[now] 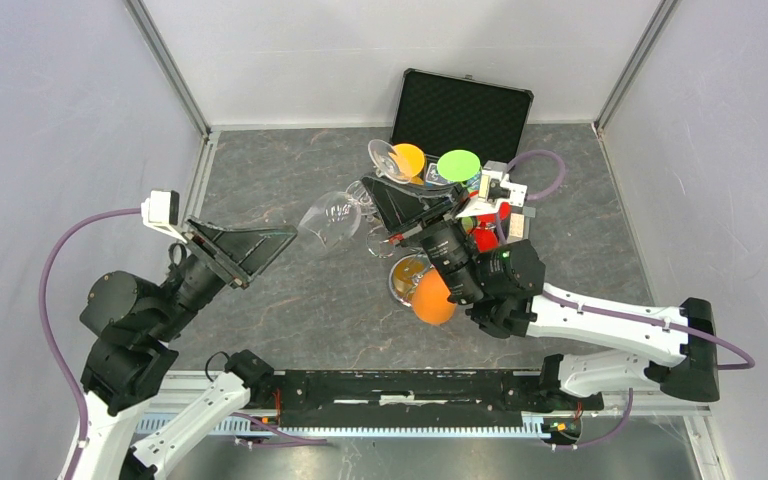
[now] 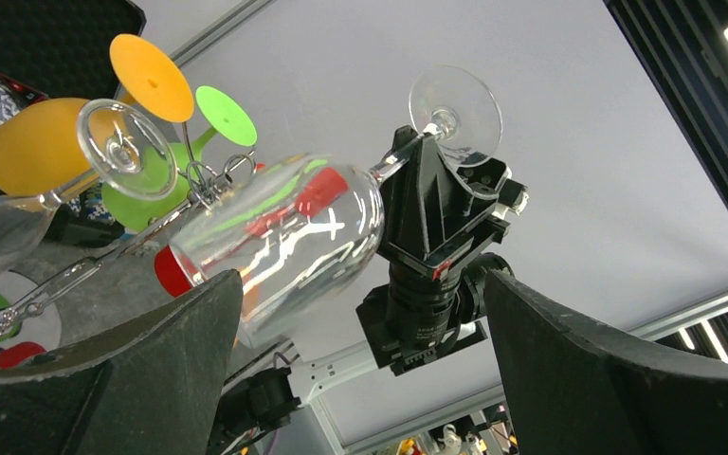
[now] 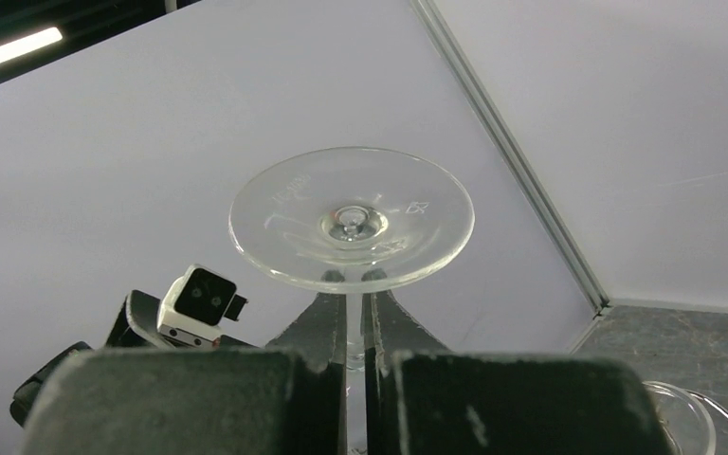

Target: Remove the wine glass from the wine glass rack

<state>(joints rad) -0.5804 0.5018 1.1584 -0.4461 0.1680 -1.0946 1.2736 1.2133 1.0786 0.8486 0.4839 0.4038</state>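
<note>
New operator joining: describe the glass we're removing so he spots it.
Find the open black case at the back; the chrome wine glass rack stands before it. Just left, the clear wine glass is tipped sideways, stem pinched in the right gripper; the others hang.
</note>
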